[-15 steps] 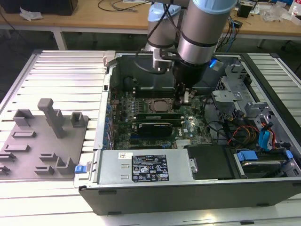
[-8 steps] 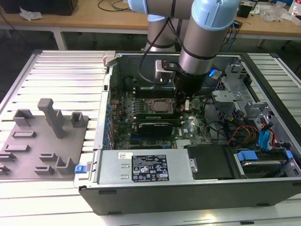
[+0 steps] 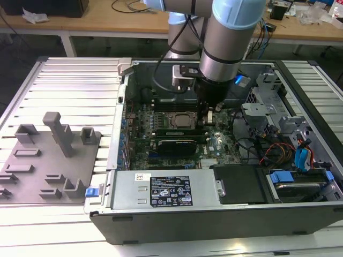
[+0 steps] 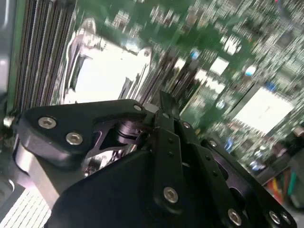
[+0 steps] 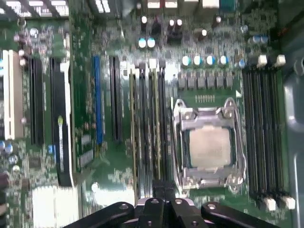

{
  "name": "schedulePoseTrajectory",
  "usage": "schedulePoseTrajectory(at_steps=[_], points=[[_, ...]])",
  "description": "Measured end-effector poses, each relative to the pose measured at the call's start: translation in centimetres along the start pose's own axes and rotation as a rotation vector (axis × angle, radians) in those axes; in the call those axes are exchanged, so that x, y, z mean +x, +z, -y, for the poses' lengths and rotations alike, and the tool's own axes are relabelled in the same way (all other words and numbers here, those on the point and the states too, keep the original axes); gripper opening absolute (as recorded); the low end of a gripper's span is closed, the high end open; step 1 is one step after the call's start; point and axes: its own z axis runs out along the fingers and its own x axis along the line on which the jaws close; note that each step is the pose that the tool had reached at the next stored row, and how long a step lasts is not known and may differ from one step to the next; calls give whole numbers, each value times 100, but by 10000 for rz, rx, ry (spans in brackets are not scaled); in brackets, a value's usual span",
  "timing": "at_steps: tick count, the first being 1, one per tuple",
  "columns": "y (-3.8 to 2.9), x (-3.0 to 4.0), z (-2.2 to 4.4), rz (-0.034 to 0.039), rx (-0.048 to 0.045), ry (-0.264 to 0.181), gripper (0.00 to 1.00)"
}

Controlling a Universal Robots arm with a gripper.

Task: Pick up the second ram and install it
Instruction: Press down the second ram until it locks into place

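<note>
The second ram (image 5: 155, 128) is a thin green stick standing edge-on in a slot beside the processor socket (image 5: 209, 147). Another green stick (image 5: 133, 128) stands in a slot two rails over. My gripper (image 5: 162, 190) is shut, its tips together over one end of the second ram. I cannot tell whether they touch it. In the exterior view the gripper (image 3: 206, 115) reaches down into the open computer case, just to the exterior view's right of the socket (image 3: 179, 120). In the second wrist view the shut fingertips (image 4: 164, 102) hang close above the board near the socket (image 4: 107, 76).
A grey holder tray (image 3: 51, 155) lies outside the case on the exterior view's left. Inside are a black card (image 3: 174, 144), the power supply (image 3: 166, 190), and a drive cage with cables (image 3: 289, 150). Dark slot rails (image 5: 263, 133) flank the socket's other side; expansion slots (image 5: 97, 99) lie beyond the sticks.
</note>
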Motion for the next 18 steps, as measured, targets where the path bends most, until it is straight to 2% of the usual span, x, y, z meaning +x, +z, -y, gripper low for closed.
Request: schedulePoseTrajectory(at_steps=[2,3,5,7,9,11,13,14,16,17,18], points=[[11,10,-215,2,27,1,11],[17,14,-289,5,35,-1,11],[40,26,-500,4,63,-3,11],[69,33,-610,3,75,-3,11],[101,37,-674,1,75,-3,11],[137,40,-691,2,73,-3,11],[134,38,-693,17,82,-3,11],[94,35,-656,10,78,-3,11],[81,31,-566,7,74,-4,11],[73,30,-540,5,73,-3,11],[45,26,-507,8,74,-2,11]])
